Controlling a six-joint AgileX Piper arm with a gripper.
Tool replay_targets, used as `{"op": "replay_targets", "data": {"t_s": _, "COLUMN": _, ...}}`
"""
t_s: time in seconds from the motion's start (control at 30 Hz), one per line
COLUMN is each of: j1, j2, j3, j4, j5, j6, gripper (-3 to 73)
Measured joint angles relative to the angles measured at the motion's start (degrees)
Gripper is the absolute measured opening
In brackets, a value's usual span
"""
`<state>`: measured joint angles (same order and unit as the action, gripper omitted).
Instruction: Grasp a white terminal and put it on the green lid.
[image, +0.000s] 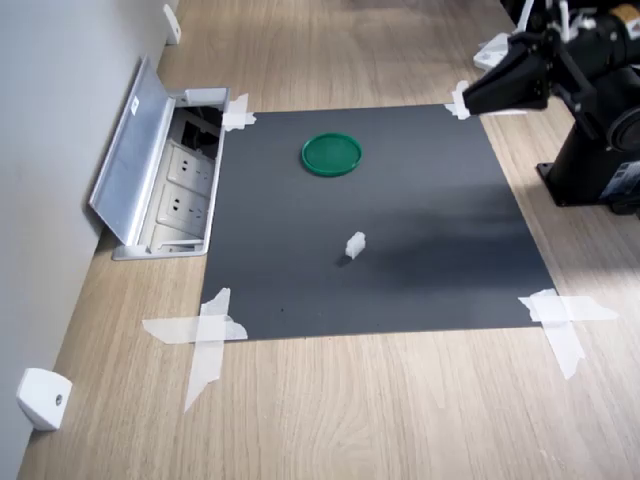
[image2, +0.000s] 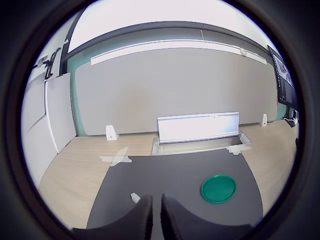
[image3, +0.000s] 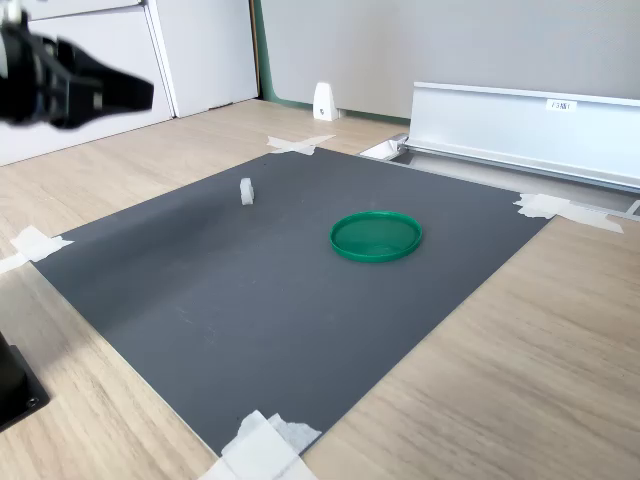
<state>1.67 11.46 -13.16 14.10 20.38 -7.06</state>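
On matte mat (image: 420, 270), blocky terminal (image: 355, 244), round lid (image: 332, 154)

Arm base (image: 600, 160) cut off at first exterior view's right edge; white terminal (image2: 135, 198) too small for detail in wrist view.

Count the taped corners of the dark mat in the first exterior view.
4: far-left corner, far-right corner beside the gripper, near-left corner, near-right corner. None seems hidden.
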Motion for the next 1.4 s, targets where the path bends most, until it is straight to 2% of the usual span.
{"op": "replay_targets", "data": {"t_s": 0.17, "j1": 0.00, "j2": 10.65, "j3": -7.15, "j4": -3.00, "j5": 1.95, "j6": -2.34, "gripper": 5.8}}
{"op": "replay_targets", "data": {"t_s": 0.43, "j1": 0.00, "j2": 27.56, "j3": -19.10, "j4": -8.07, "j5": 16.88, "j6": -3.53, "gripper": 5.8}}
{"op": "replay_targets", "data": {"t_s": 0.67, "j1": 0.00, "j2": 39.90, "j3": -24.07, "j4": -11.85, "j5": 22.97, "j6": -7.66, "gripper": 4.8}}
{"op": "replay_targets", "data": {"t_s": 0.77, "j1": 0.00, "j2": 46.48, "j3": -26.28, "j4": -12.56, "j5": 24.09, "j6": -9.05, "gripper": 4.9}}
{"op": "replay_targets", "data": {"t_s": 0.83, "j1": 0.00, "j2": 50.15, "j3": -28.38, "j4": -11.88, "j5": 25.20, "j6": -9.04, "gripper": 6.6}}
{"op": "replay_targets", "data": {"t_s": 0.93, "j1": 0.00, "j2": 54.73, "j3": -32.13, "j4": -8.69, "j5": 26.89, "j6": -9.85, "gripper": 13.6}}
{"op": "replay_targets", "data": {"t_s": 1.03, "j1": 0.00, "j2": 58.93, "j3": -36.14, "j4": -5.73, "j5": 28.61, "j6": -13.66, "gripper": 26.2}}
{"op": "replay_targets", "data": {"t_s": 1.13, "j1": 0.00, "j2": 62.98, "j3": -39.89, "j4": -3.50, "j5": 31.50, "j6": -16.73, "gripper": 43.2}}
{"op": "replay_targets", "data": {"t_s": 1.27, "j1": 0.00, "j2": 66.39, "j3": -44.03, "j4": -2.96, "j5": 34.65, "j6": -18.11, "gripper": 64.1}}
{"op": "replay_targets", "data": {"t_s": 1.4, "j1": 0.00, "j2": 67.09, "j3": -47.96, "j4": -1.73, "j5": 37.64, "j6": -18.89, "gripper": 71.4}}
